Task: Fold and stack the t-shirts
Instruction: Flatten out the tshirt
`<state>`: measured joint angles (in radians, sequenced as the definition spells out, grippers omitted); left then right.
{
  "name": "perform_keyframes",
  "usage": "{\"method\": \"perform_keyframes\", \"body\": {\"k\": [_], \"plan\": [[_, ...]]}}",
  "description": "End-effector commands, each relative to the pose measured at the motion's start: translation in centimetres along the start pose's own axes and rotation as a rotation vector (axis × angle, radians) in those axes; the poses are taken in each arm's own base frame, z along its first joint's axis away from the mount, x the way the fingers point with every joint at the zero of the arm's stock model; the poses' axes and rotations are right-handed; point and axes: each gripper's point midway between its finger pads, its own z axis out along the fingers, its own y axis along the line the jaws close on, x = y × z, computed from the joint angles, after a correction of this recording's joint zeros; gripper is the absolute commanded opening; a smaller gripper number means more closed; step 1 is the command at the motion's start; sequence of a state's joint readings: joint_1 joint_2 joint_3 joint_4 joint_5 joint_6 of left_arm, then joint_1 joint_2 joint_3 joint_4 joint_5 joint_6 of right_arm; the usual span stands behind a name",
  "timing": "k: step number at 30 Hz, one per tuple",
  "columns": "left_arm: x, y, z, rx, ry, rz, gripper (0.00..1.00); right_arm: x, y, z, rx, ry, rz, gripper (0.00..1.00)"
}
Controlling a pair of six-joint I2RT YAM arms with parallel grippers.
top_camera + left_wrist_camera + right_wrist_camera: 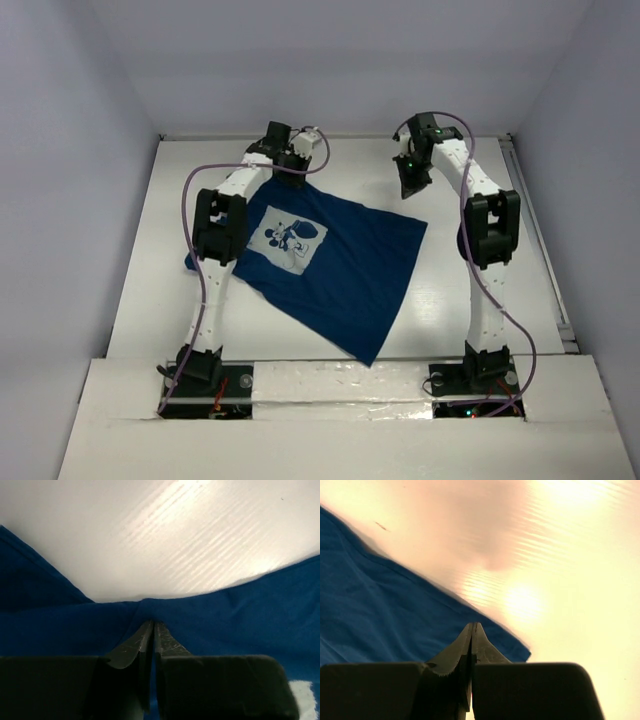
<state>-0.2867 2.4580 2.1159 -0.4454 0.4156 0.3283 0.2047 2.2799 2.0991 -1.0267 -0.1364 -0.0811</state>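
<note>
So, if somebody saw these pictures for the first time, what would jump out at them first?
A navy t-shirt with a white printed graphic lies spread at a slant across the middle of the white table. The left gripper is shut at its far edge, where the cloth puckers as if pinched; the right gripper, shut too, hangs by the shirt's far right corner.

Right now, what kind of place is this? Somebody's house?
Probably not a house; it looks like a robot test booth. A plain white table sits boxed in by bare pale walls, a left arm and right arm are bolted at its near edge, and one navy t-shirt lies spread out.
</note>
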Motion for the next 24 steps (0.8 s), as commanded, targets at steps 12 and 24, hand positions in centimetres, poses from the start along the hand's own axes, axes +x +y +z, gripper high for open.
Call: {"method": "perform_keyframes", "body": {"k": [12, 24], "plan": [[-7.6, -19.0, -9.1, 0.381, -0.251, 0.436, 0.37, -0.9, 0.9, -9.3, -0.015, -0.299, -0.047, 0.00], [-4.1, -28.1, -2.6, 0.561, -0.121, 0.483, 0.21, -1.2, -6.1, -17.1, 0.046, -0.532, 0.147, 0.00]]}}
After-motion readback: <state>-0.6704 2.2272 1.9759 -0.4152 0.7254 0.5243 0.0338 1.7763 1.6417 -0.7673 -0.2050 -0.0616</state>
